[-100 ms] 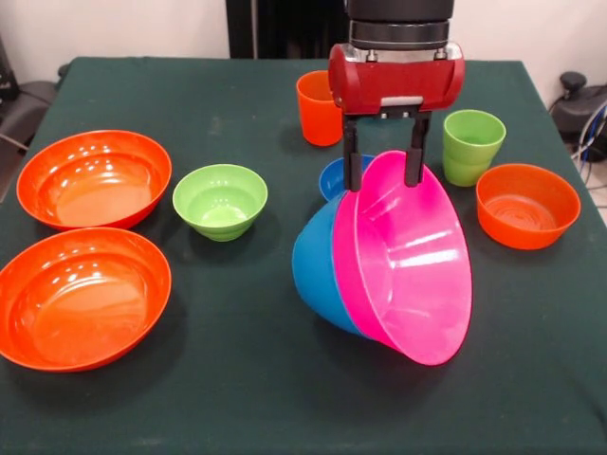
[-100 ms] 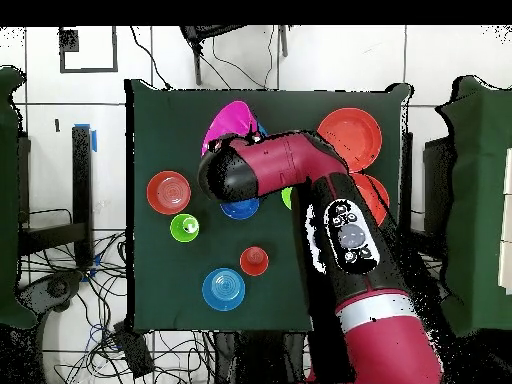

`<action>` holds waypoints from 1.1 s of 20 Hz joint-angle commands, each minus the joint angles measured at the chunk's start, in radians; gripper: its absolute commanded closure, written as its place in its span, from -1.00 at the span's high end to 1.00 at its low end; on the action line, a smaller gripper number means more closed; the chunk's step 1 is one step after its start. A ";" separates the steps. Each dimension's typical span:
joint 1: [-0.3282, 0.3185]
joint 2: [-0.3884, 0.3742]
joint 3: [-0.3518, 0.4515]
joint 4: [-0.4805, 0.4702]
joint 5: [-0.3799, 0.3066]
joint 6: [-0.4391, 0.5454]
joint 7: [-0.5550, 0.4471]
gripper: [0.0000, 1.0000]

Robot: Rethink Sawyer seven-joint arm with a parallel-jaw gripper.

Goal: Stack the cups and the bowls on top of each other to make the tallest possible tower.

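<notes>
My gripper (image 1: 382,182) hangs over the table's middle, open around the upper rims of a large pink bowl (image 1: 408,261) nested inside a large blue bowl (image 1: 315,270). One finger is outside the blue wall and the other inside the pink one. The pair is tipped on its side, opening towards the front right. I cannot tell whether its lower edge touches the cloth. In the overhead view the arm hides the gripper, and only the pink bowl (image 2: 228,125) and a sliver of the blue one stick out. An orange cup (image 1: 318,107) and a lime green cup (image 1: 471,145) stand upright behind.
Two large orange bowls (image 1: 95,178) (image 1: 83,296) sit at the left, with a small lime green bowl (image 1: 220,201) beside them. A small orange bowl (image 1: 527,205) is at the right and a dark blue bowl (image 1: 334,177) sits behind the gripper. A light blue bowl (image 2: 224,289) lies near the robot's base.
</notes>
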 commanded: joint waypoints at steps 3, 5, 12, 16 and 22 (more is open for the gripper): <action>0.024 0.100 -0.036 0.011 0.011 0.033 0.067 1.00; 0.025 0.102 -0.037 0.008 0.014 0.034 0.065 1.00; 0.021 0.112 -0.039 0.002 0.027 0.022 0.062 1.00; 0.002 0.119 -0.037 0.012 0.022 -0.003 0.054 1.00; -0.009 0.122 -0.035 0.021 0.014 -0.020 0.047 1.00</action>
